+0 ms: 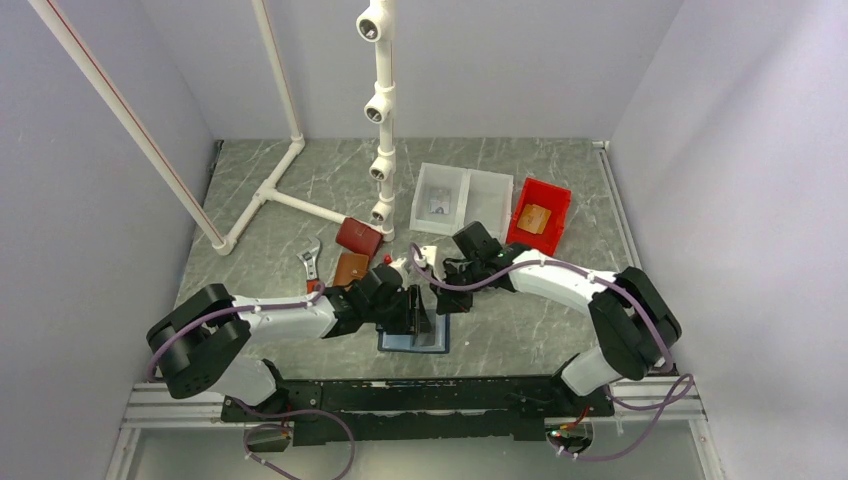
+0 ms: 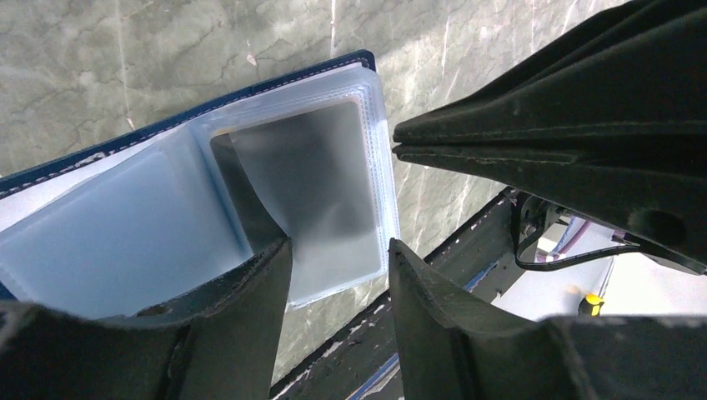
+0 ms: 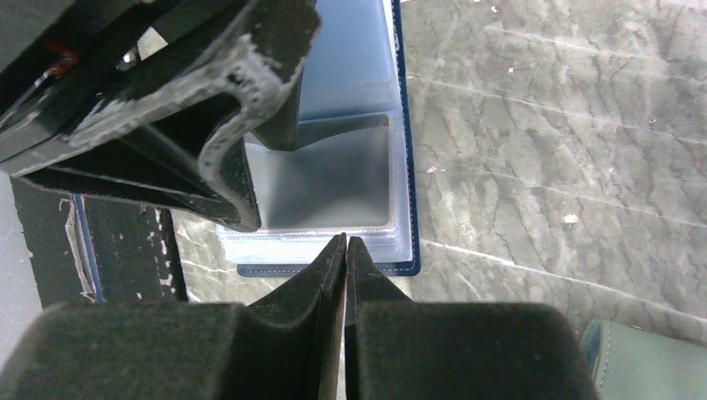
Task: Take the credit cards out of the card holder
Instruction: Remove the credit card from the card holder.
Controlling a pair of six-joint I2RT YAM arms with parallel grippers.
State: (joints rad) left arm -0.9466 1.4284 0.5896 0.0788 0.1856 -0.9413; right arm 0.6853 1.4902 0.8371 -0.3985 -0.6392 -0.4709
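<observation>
Card holder (image 1: 415,342) first: you have it lying open and flat on the grey-green marbled table (image 1: 530,330), at the near edge between the two arms. Its cover is navy blue with a line of pale stitching round the rim. The lining is smooth light blue. A stack of frosted clear plastic sleeves (image 2: 379,175) with rounded corners lies on it, and the top one shows a flat greyish panel.

Your left gripper (image 2: 338,258) stands spread over the holder, one of its matt black wedge-shaped fingers (image 2: 250,317) bearing on the top sleeve. Your right gripper (image 3: 345,242) has its jaws pressed together, tips right at the free edge of the sleeves. You cannot tell whether a sleeve edge is nipped between them.

Count one holder and two cards in sight. The orange-tan card (image 1: 535,218) lies in the red plastic bin (image 1: 545,188). The pale printed card (image 1: 438,205) lies in the left compartment of the white two-part tray (image 1: 490,190). Both are well apart from the holder. Two leather wallets lie to the left, the brown wallet (image 1: 350,268) and the dark red wallet (image 1: 358,235).
</observation>
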